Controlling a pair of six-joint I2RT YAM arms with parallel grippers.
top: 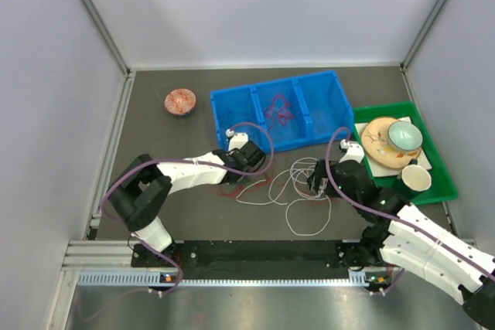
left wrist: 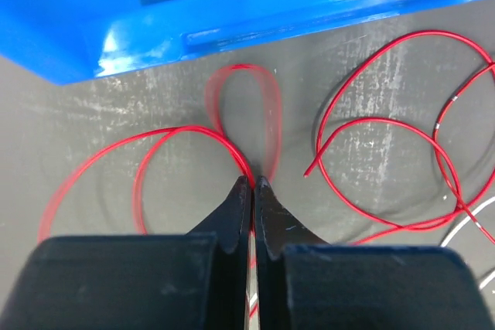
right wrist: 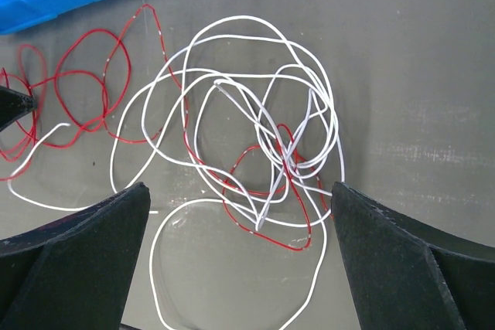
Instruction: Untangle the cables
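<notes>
White cables [top: 298, 191] lie in a loose tangle on the dark table between the arms, with red cable [top: 232, 188] looping to their left. In the left wrist view my left gripper [left wrist: 253, 182] is shut on a red cable [left wrist: 186, 130] at a crossing of its loops, just in front of the blue bin. It sits at the left of the tangle [top: 251, 169]. My right gripper [right wrist: 240, 191] is open and hovers over the knot of white cables [right wrist: 255, 106], where a red cable [right wrist: 271, 191] is woven through. It is at the tangle's right side [top: 313, 179].
A blue three-part bin [top: 232, 113] stands behind the cables, with a thin reddish cable [top: 278, 110] in its middle part. A green tray [top: 433, 164] with a plate, a bowl and a cup is at the right. A small dish with a red coil [top: 180, 101] is at the back left.
</notes>
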